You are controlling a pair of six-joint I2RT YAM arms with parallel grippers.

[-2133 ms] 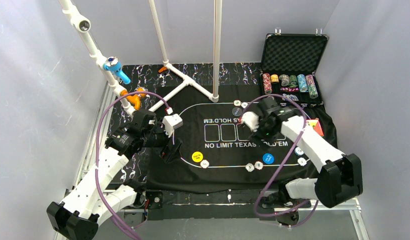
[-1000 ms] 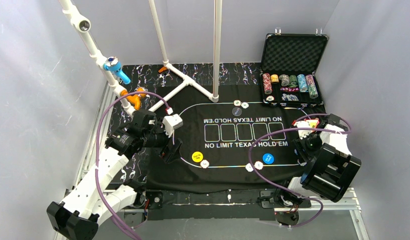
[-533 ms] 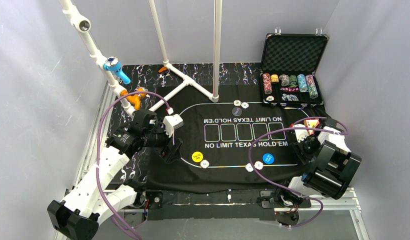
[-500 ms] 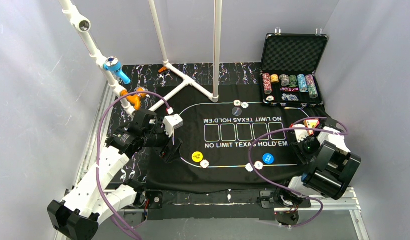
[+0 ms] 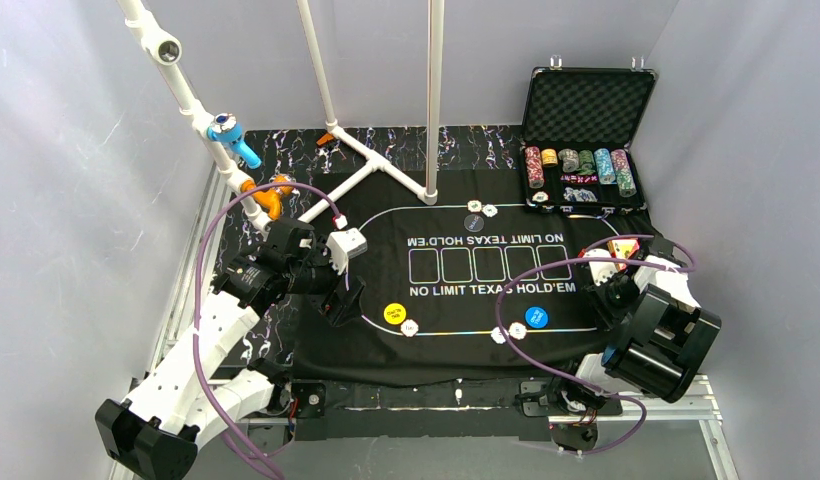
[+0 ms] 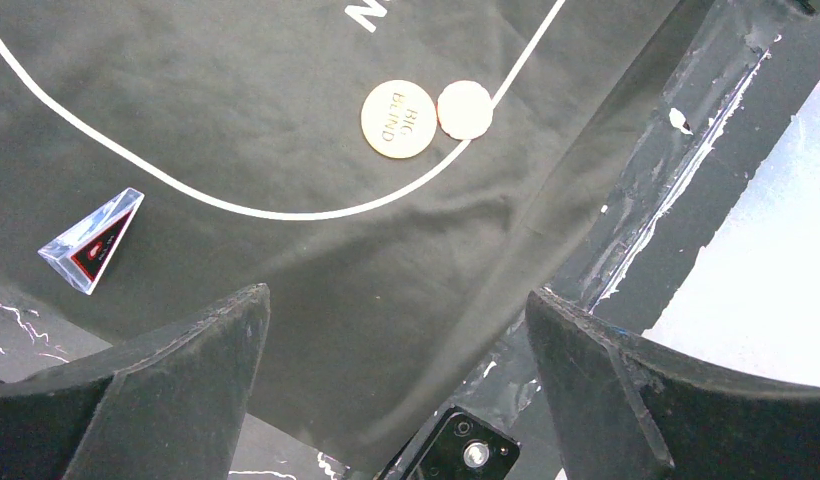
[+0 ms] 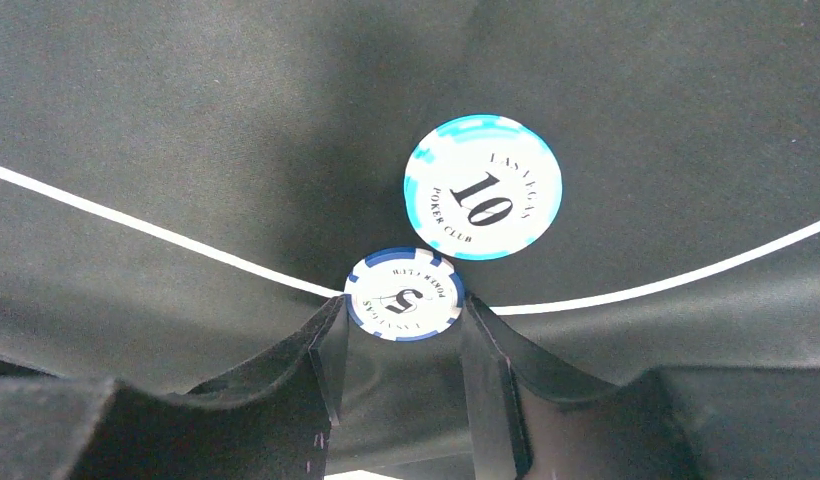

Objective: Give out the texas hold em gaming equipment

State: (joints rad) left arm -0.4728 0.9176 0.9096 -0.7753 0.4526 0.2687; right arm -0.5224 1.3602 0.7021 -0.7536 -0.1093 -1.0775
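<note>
Buttons and chips are dealt out around the felt mat point(image 5: 436, 300): the yellow BIG BLIND button point(image 6: 398, 118) touches a pale chip point(image 6: 464, 109) at the near left, the blue button point(image 5: 536, 317) lies near right, and a few chips point(image 5: 475, 206) lie at the far edge. The right pincer point(image 7: 404, 312) is closed against both sides of the "5" chip point(image 7: 404, 295) on the white line, just beside the "10" chip point(image 7: 483, 187), while the left pincer point(image 6: 396, 300) hangs wide open, holding nothing. I judge the job about half done: the printed card boxes hold no cards, the red-backed cards point(image 5: 622, 247) sit by the right arm, and chip stacks point(image 5: 578, 165) fill the case point(image 5: 589, 105).
</note>
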